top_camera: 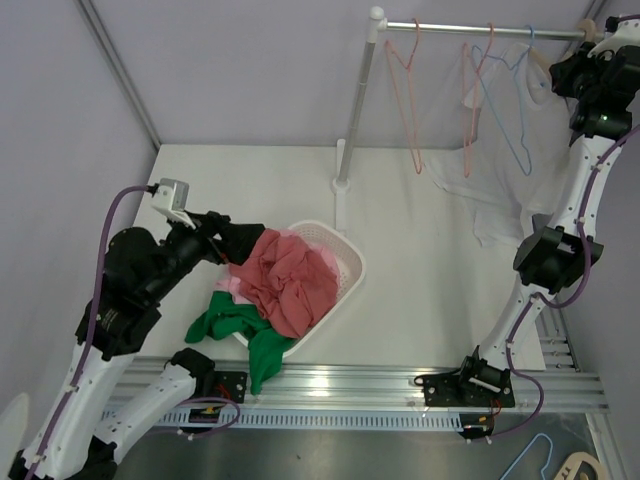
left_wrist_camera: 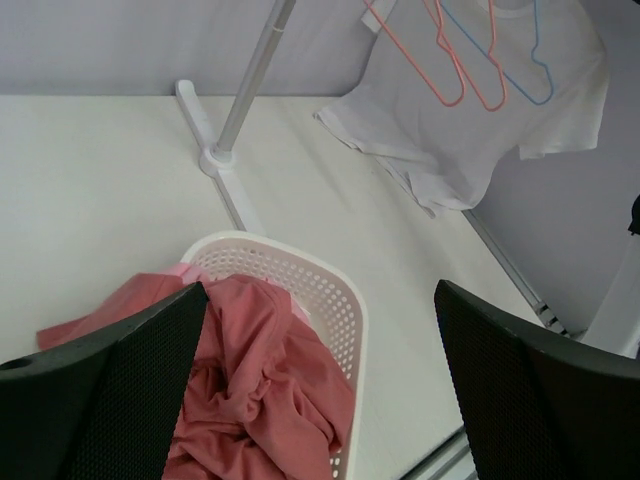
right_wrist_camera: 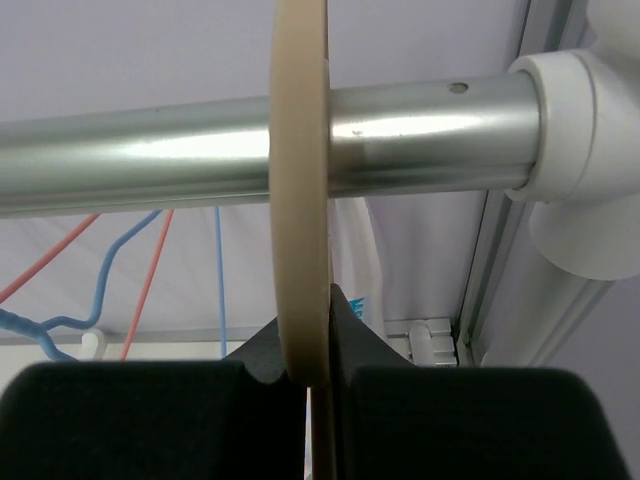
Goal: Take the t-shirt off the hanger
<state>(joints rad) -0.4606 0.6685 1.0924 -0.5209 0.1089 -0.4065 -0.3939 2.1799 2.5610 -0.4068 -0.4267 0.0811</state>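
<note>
The right gripper (right_wrist_camera: 305, 362) is clenching the hook of the beige hanger (right_wrist_camera: 300, 200) where it is hanging over the metal rail (right_wrist_camera: 150, 150) at the far right. The white t-shirt (top_camera: 497, 195) is drooping below that rail, seemingly from this hanger. The left gripper (left_wrist_camera: 320, 350) is hovering, released, above the basket (left_wrist_camera: 350, 300) of red clothes (left_wrist_camera: 250, 390) at the near left.

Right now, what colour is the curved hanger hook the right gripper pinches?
Cream; the hanger hook shows best in the right wrist view.
</note>
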